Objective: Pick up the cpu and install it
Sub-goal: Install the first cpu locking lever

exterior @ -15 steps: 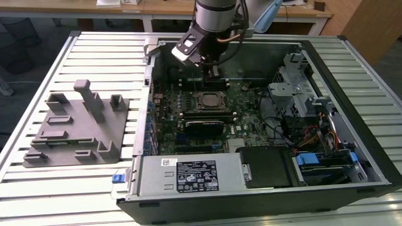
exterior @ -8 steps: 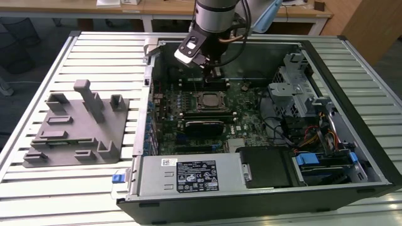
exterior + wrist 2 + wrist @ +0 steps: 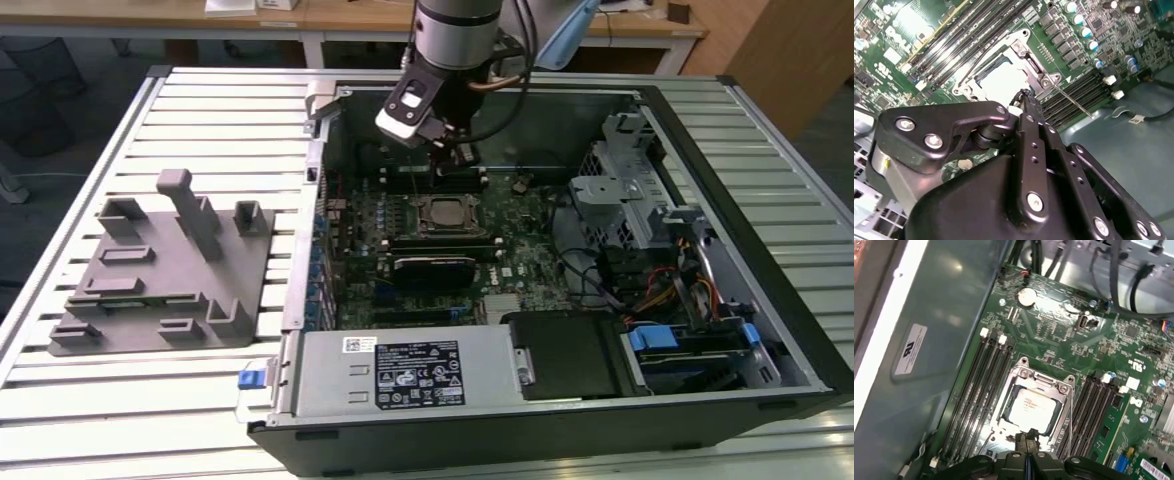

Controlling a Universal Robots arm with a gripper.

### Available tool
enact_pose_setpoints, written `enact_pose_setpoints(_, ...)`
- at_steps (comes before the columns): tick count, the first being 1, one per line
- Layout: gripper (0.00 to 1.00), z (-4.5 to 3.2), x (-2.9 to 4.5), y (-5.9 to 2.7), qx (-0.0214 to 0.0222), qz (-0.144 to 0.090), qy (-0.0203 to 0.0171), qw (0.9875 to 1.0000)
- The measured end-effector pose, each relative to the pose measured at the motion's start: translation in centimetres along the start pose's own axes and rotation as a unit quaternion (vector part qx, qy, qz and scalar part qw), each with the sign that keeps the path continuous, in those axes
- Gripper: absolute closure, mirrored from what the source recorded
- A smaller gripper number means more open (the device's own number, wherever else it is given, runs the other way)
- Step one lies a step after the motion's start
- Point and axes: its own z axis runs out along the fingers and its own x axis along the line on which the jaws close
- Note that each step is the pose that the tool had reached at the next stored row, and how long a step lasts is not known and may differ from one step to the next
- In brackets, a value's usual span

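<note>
cpu (image 3: 445, 214) seated in socket (image 3: 415, 214), centre of exterior view. gripper (image 3: 461, 157) upper centre, just beyond it, fingers closed on nothing. judgement: hold vertical, confirm chip flat, spare pins.

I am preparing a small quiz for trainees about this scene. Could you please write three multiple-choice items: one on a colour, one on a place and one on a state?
1. What colour is the fixture block beside the computer case?
A) grey B) red C) yellow

2. Where is the cpu?
A) on the fixture block B) in the socket on the motherboard C) between the fingers

3. How are the fingers of the gripper?
A) wide open B) shut on the cpu C) shut, holding nothing

Answers:
1 A: the exterior view shows it plain grey.
2 B: in the first wrist view it lies inside the socket's metal frame.
3 C: the fingers meet with nothing between them.
</note>
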Motion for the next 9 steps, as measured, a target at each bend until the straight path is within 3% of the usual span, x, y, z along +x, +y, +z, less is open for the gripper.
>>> enact_pose_setpoints(9,0.89,0.02,-0.04,-0.01,0.0008,-0.05,0.0,0.9988)
